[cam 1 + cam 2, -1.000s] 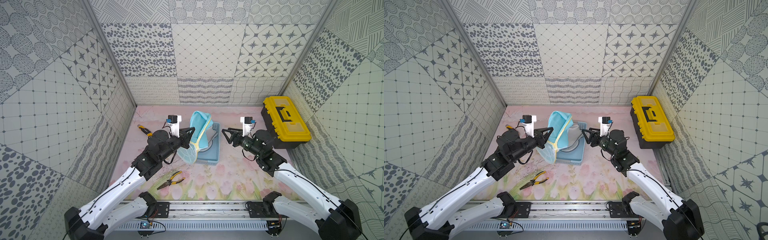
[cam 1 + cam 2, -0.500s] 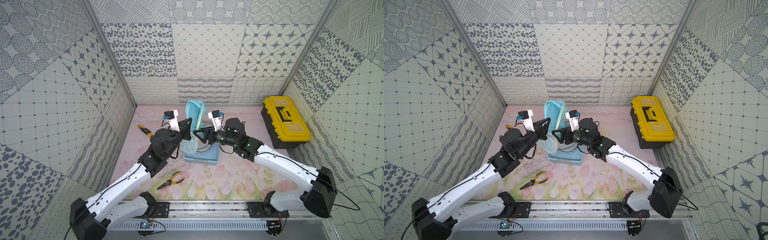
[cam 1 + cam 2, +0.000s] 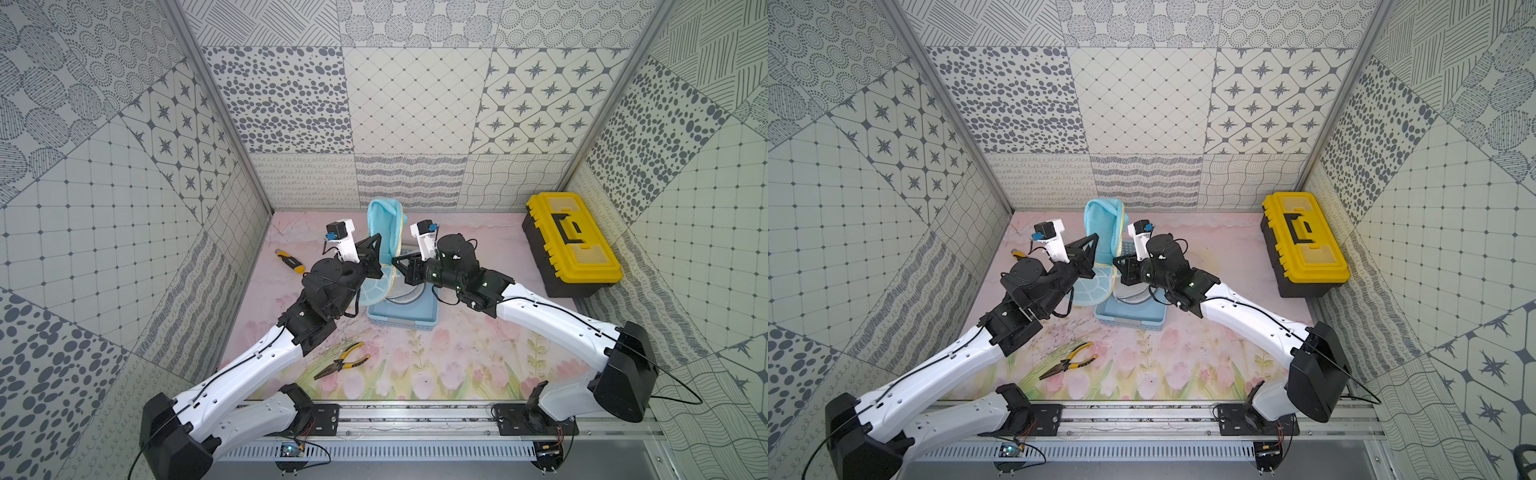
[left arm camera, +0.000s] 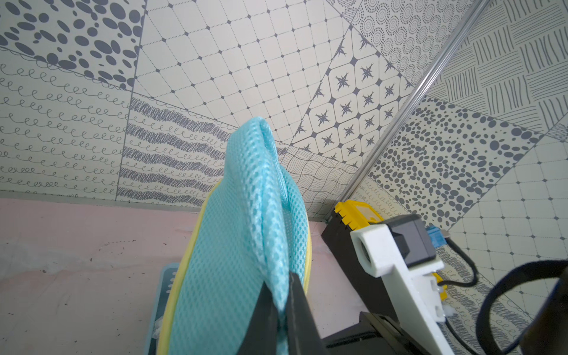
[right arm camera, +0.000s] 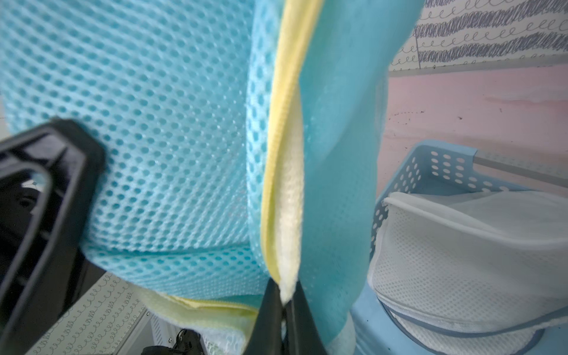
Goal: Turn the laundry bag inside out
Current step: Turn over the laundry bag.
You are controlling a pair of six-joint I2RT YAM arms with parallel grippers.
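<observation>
Right wrist view: right gripper [image 5: 284, 302] clamped on the laundry bag [image 5: 172, 138] at its yellow zipper edge [image 5: 276, 159].
Left gripper [image 4: 281, 310]: pinching blue mesh.
Bag position: lifted above the basket [image 3: 401, 322], centre-far.
Risk: the thin edge may slip if the arms pull apart hard.

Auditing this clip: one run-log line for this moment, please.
left gripper: shut on laundry bag mesh | right gripper: shut on yellow zipper edge | bag held upright above blue basket
</observation>
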